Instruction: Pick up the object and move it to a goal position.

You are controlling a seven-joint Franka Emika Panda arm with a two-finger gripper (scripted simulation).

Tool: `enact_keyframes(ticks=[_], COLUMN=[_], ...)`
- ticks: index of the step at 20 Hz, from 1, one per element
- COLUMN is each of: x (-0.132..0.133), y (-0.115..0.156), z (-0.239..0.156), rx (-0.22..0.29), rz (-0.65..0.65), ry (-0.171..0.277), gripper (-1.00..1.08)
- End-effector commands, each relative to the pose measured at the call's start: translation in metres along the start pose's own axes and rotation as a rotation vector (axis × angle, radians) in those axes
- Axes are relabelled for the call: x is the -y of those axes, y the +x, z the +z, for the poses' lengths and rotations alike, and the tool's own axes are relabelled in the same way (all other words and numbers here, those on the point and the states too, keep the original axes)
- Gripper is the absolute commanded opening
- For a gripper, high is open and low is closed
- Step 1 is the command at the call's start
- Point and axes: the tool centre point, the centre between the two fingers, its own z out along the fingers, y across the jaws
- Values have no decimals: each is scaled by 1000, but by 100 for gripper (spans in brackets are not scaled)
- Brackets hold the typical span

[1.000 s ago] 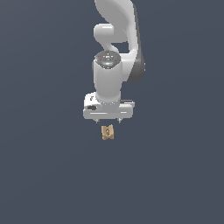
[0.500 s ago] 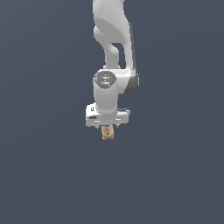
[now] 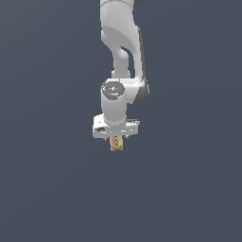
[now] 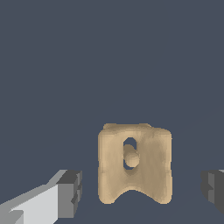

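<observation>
The object (image 3: 116, 143) is a small tan-golden blocky piece with notched edges and a dark slot, lying on the dark grey ground. In the exterior view my white gripper (image 3: 116, 137) hangs straight above it, with the hand just over its top. In the wrist view the object (image 4: 151, 162) lies between my two dark fingertips (image 4: 70, 192). There is a clear gap to the object on each side. The gripper (image 4: 142, 191) is open and holds nothing.
The flat dark grey ground (image 3: 47, 189) stretches all around the object. The white arm (image 3: 120, 42) rises from the gripper to the top of the exterior view.
The gripper has come down toward the object, so that the hand now sits just above it. The object has not moved.
</observation>
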Motion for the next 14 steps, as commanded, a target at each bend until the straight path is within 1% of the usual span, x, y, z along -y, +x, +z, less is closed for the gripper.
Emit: enact_keyframes(ticks=[1,9,14], x=[0,0,0], y=[0,-2,0], z=[6,42,49], rx=[1,0,0], rz=[0,-2,-2], ry=[0,1,1], gripper=[100,100,100])
